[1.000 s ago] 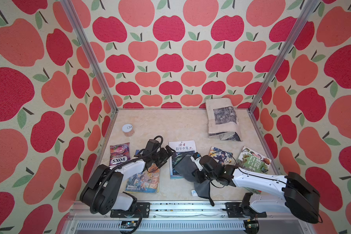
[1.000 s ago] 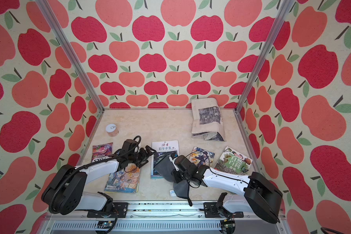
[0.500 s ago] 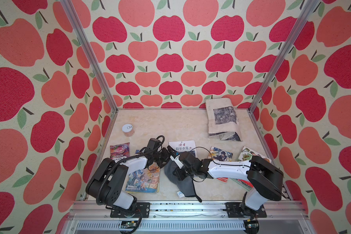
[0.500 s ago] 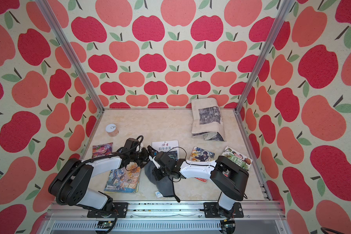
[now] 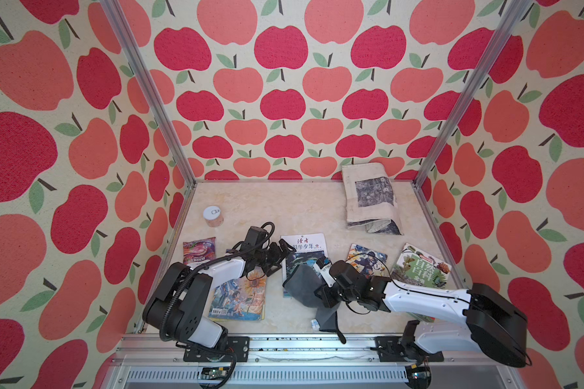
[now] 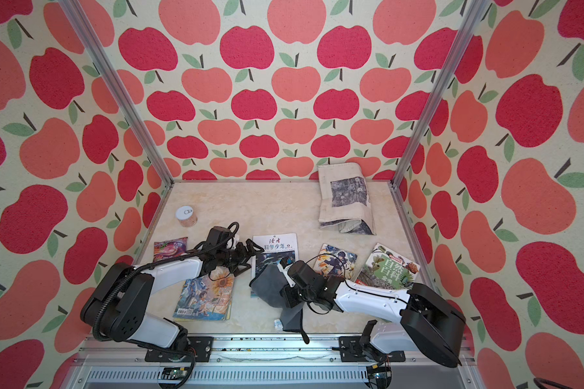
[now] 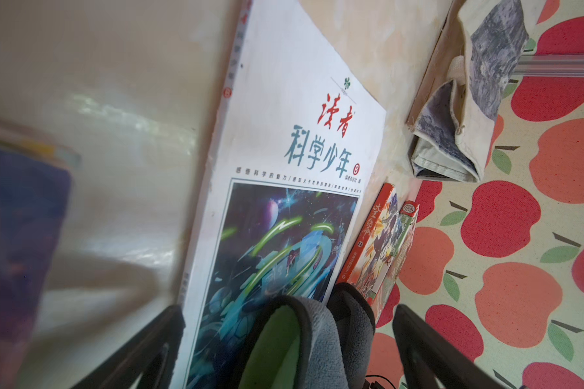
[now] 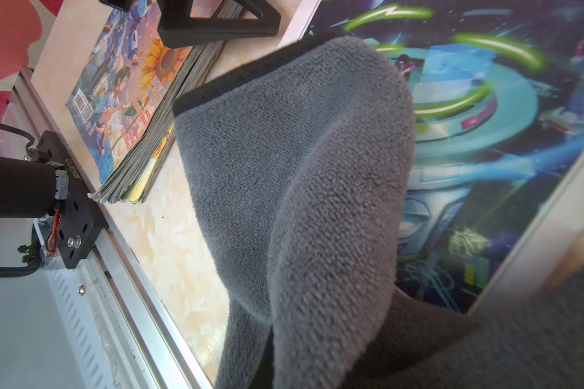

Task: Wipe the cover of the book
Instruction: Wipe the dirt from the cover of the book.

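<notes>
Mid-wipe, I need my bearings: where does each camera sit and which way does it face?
Top views: high above the front rail, looking down toward the back wall; both arms show, with left gripper and right gripper.
Left wrist: on the left arm, facing across the magazine toward the tote bag; its open fingers show.
Right wrist: on the right arm, facing down onto the grey cloth; its gripper is hidden.
Shared: both wrist views show cloth and magazine.

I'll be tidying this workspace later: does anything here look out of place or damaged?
The grey cloth covers only the near end of the book; its tail trails across the table to the front rail. The comic has worn, splayed page edges. Nothing spilled.
</notes>
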You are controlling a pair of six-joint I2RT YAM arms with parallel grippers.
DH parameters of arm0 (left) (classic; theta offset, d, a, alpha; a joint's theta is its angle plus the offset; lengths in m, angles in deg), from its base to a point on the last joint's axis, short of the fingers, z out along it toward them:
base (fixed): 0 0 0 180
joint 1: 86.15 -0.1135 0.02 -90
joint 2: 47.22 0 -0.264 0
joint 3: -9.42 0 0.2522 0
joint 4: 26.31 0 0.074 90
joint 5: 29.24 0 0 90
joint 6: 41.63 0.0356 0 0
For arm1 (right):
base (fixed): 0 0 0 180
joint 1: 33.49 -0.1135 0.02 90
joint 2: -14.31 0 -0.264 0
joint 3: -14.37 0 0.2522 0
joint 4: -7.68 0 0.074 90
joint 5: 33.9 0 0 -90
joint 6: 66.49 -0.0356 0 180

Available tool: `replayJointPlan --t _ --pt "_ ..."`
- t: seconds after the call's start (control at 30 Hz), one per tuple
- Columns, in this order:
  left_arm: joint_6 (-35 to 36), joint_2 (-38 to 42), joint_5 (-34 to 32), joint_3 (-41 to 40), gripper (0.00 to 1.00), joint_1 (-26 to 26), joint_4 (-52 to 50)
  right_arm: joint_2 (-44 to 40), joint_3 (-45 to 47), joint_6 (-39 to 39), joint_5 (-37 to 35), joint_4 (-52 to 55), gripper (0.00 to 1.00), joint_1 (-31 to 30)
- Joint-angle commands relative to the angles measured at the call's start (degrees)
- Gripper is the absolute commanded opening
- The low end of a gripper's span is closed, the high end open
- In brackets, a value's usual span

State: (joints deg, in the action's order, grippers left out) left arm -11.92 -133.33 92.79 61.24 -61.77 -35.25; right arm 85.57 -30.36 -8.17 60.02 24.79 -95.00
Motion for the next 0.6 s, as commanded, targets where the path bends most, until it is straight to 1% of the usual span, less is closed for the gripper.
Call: replayJointPlan --t 0.0,0.1,0.3,0.57 --pt "2.3 -1.1 0.1 1.9 0.99 -0.3 -2.1 -2.5 0.7 -0.7 -2.7 6.0 0.00 1.9" --pt "2.4 -2.1 -0.1 2.1 0.99 -0.4 -1.9 -2.4 -0.5 0.2 -2.7 7.5 0.00 3.1" --pt "2.2 -5.1 1.3 3.6 0.99 0.0 -1.1 -0.2 -2.6 1.5 -0.5 6.0 0.00 6.7" --pt "1.3 -4.9 0.2 2.6 0.99 0.8 0.4 10.1 -13.0 6.7 5.7 7.2 0.00 12.7"
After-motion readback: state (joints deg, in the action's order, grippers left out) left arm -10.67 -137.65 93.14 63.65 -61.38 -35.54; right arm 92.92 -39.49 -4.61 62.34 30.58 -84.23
